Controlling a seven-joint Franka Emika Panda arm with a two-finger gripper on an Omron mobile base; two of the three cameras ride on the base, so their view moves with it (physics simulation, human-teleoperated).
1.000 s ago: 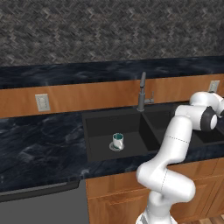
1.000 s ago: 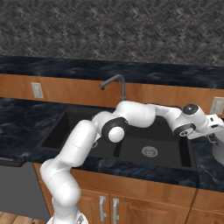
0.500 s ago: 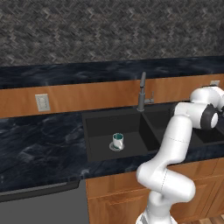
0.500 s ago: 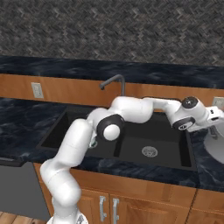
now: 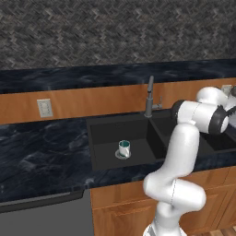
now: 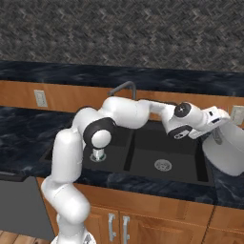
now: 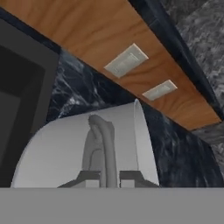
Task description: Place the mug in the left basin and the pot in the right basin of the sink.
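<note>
The small white mug [image 5: 124, 148] with a teal inside stands upright over the drain of the left basin [image 5: 103, 136] of the black sink. The right basin [image 6: 162, 155] has nothing in it but its steel drain [image 6: 163, 165]. A grey pot [image 6: 228, 150] hangs tilted above the counter just right of the sink. My gripper [image 6: 220, 128] is shut on the pot's loop handle [image 7: 104, 140], which runs between my fingertips [image 7: 89, 177]. Below that handle the pot [image 7: 57, 148] shows its pale side and rim.
A tall grey faucet [image 5: 150, 96] stands behind the sink's divider. Wall outlets [image 7: 127, 60] sit on the wooden backsplash behind the pot. Dark marble counter [image 5: 41, 147] runs on both sides, with wooden cabinets [image 6: 157, 219] below.
My hand has risen a little and drawn left toward the sink, carrying the pot, which now hangs higher and more tilted. The mug has not moved.
</note>
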